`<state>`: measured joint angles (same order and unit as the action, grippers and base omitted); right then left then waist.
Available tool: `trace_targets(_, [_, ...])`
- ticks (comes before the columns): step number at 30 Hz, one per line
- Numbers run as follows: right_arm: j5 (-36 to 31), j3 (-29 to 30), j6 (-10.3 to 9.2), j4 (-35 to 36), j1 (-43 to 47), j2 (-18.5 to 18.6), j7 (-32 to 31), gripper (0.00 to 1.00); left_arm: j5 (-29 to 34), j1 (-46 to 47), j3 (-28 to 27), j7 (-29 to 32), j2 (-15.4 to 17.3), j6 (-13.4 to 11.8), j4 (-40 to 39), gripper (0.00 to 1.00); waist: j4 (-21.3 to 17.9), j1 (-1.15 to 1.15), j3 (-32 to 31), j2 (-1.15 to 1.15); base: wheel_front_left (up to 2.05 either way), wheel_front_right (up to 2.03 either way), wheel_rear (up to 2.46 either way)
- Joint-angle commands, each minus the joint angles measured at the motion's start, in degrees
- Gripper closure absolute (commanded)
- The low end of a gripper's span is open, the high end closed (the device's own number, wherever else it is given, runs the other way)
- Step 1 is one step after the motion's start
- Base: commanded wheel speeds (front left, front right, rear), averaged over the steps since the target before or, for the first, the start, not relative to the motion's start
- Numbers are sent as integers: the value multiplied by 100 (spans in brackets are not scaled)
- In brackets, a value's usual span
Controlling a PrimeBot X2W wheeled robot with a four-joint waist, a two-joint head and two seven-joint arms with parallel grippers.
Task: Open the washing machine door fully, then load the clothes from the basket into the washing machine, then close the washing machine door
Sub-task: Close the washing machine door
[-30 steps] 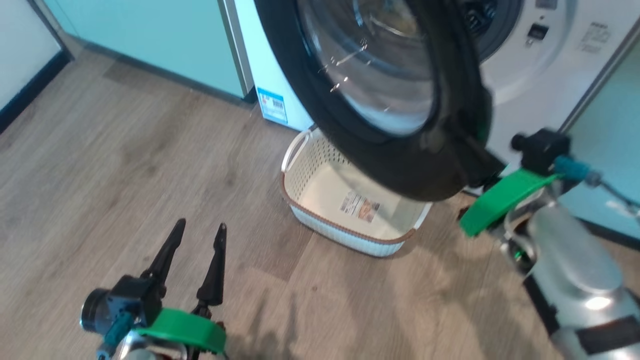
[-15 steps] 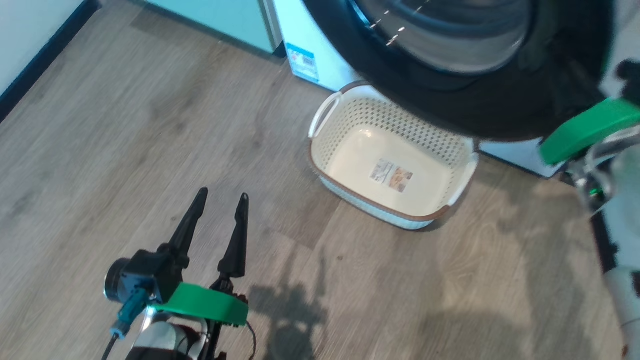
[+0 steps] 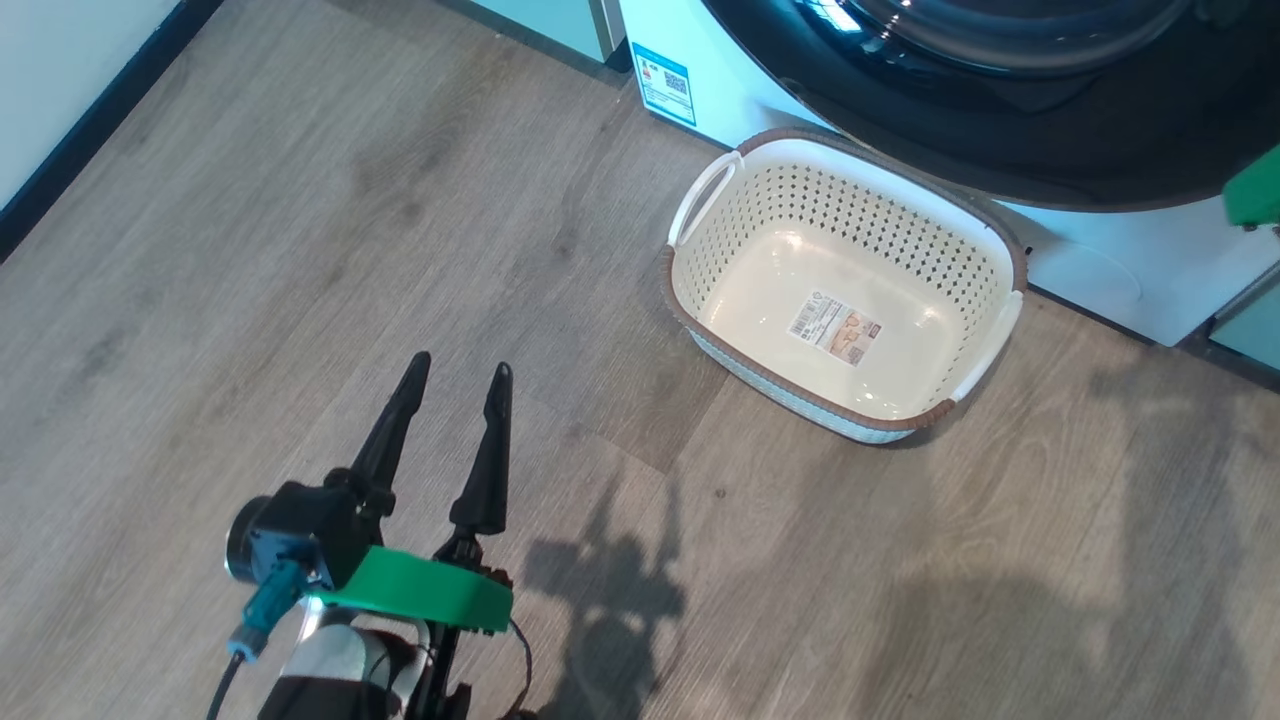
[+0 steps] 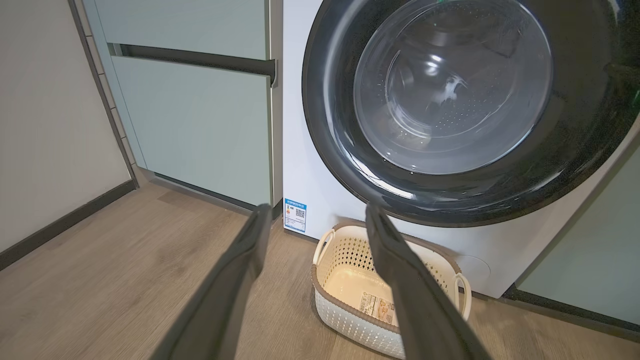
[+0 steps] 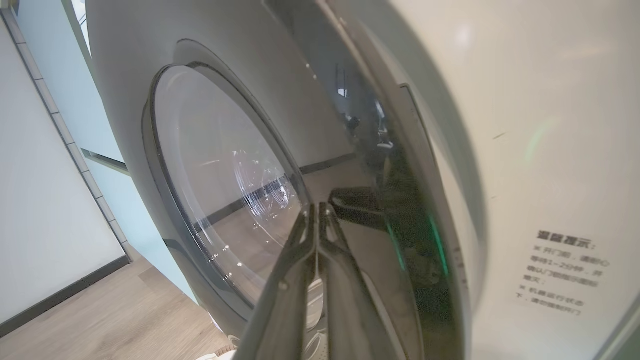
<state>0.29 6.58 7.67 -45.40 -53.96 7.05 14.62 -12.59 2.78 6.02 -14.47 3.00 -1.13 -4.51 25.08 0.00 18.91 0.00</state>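
The basket (image 3: 860,205) stands on the wood floor before the washing machine (image 3: 1100,270), holding nothing but its bottom label; the clothes are out of view. The washing machine door (image 3: 1000,110) hangs above the basket's far rim. In the left wrist view the washing machine door (image 4: 450,200) lies close against the washing machine (image 4: 300,150), above the basket (image 4: 345,310). My left gripper (image 3: 458,366) hovers over bare floor left of the basket, open and holding nothing, and it (image 4: 317,207) points at the machine. My right gripper (image 5: 316,206) is shut, its tips at the glossy door (image 5: 225,175); I cannot tell whether they touch.
Pale green cabinets (image 4: 200,125) stand left of the machine, beside a white wall with a dark skirting (image 3: 90,130). A blue sticker (image 3: 665,85) marks the machine's lower left corner. A green part of my right arm (image 3: 1255,195) shows at the right edge.
The head camera has tilted down and shifted, so the whole basket shows and the door sits at the top edge. The right arm has slid almost out of the head view. The left gripper stays open.
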Motion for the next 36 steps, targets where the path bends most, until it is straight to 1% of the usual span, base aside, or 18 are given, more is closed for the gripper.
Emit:
trace_targets(1, [-72, 13, -19, 173, -280, -25, 38, 100, 63, 158, -231, -52, 34, 27, -141, 0, 8, 0, 7, 0, 0, 0, 0])
trace_targets(9, [-227, 383, -19, 147, -406, -1, 38, 100, 102, 250, -231, -52, 2, 85, -105, 0, 31, 0, 52, 0, 0, 0, 0])
trace_targets(15, [-336, 259, -19, 81, -404, 2, 38, 100, 128, 281, -241, -52, -7, 102, -69, 0, 6, 0, 44, 0, 0, 0, 0])
trace_targets(20, [-283, -174, -19, 236, -165, -35, 38, 100, 156, 278, -256, -52, -10, 111, -29, 0, -62, 0, -54, 0, 0, 0, 0])
trace_targets(26, [112, -702, -19, 1019, 766, -155, 38, 100, 209, 198, -325, -52, -11, 144, -18, 0, -240, 0, -263, 0, 0, 0, 0])
trace_targets(30, [353, -842, -19, 1701, 1561, -166, 38, 100, 265, 141, -369, -52, -11, 169, -32, 0, -408, 0, -421, 0, 0, 0, 0])
trace_targets(36, [495, -964, -19, 2596, 2728, -238, 38, 100, 340, 0, -449, -52, 16, 232, -15, 0, -762, 0, -684, 0, 0, 0, 0])
